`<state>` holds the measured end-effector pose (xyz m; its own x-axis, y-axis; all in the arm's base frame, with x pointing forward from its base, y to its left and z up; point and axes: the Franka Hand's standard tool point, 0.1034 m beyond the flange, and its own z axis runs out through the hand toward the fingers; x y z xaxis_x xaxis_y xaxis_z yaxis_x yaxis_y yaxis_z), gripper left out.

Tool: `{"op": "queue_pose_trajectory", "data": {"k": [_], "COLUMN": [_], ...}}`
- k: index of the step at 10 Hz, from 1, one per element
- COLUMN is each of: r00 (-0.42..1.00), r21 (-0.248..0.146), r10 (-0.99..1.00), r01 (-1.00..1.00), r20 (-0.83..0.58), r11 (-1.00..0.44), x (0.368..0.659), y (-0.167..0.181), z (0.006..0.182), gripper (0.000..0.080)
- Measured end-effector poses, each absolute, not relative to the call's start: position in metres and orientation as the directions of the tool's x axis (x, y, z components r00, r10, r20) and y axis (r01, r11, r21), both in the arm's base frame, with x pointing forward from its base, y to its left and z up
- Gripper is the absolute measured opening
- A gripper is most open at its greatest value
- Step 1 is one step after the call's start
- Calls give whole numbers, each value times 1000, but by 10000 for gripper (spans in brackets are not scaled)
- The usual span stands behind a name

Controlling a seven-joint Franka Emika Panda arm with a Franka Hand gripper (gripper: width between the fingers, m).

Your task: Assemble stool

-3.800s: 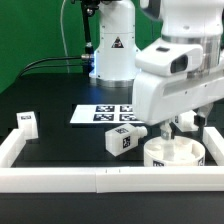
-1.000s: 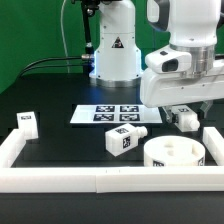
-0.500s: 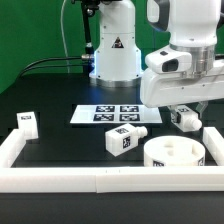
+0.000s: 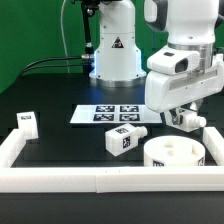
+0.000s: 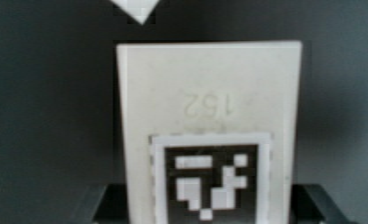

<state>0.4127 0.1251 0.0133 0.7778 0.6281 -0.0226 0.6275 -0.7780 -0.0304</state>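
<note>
Wrist view blurry; leg [image 5: 207, 75] tag [image 5: 207, 180] cut off; embossed no. [image 5: 207, 102] readable.

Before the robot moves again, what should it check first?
1. Gripper shut on the held leg: ok.
2. Held leg sits straight in the grip, tag facing the wrist camera: ok.
3. Held leg is off the table: cannot tell.
4. Seat lies flat, open side up, by the rail: ok.
5. Held leg is over the seat: not ok, the wrist view shows only dark table behind it.
6. Middle leg and corner leg lie apart from the seat: ok.
</note>
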Motion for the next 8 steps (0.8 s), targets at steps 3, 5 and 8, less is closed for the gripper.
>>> {"op": "queue_pose_trajectory", "data": {"k": [3, 5, 8], "r00": [401, 109, -40], "r21": [-31, -49, -46], "r10": [916, 993, 998], "r01": [915, 993, 998], "r20": [-27, -43, -40], "r11": [-402, -111, 38], "x": [415, 419, 420], "y": [118, 111, 107], "z": [16, 15, 15], "gripper": [333, 333, 333]}}
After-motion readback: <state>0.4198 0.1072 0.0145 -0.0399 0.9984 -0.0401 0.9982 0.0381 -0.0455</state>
